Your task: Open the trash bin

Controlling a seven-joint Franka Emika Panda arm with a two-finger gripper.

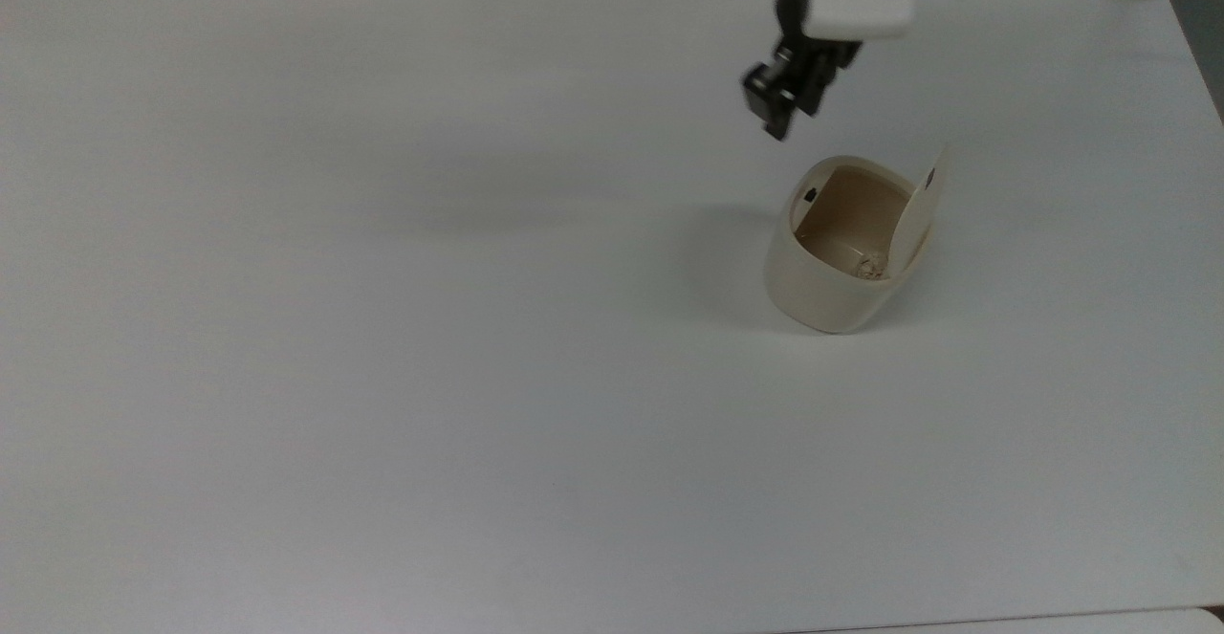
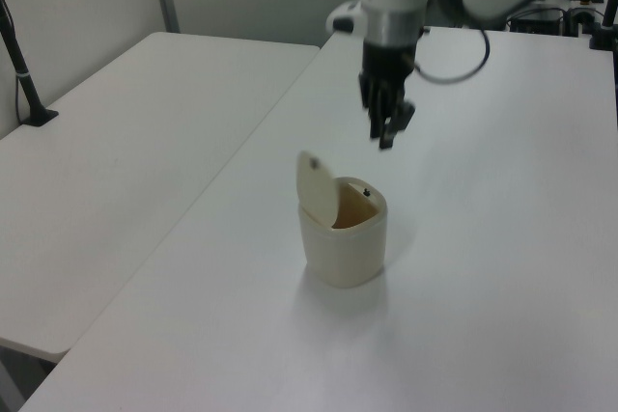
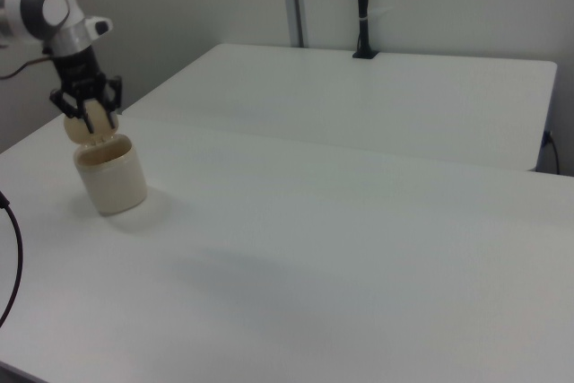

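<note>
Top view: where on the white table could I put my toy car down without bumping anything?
Nearly anywhere. The white table is bare across the top view's left, middle and bottom edge. The busy spot is the top view's upper right: the trash bin stands there with its lid up, and the gripper hangs just beyond it, above the table.

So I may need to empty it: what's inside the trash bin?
The trash bin stands open, lid upright. Something small and pale lies at the bottom; the near wall hides the remaining floor.
</note>
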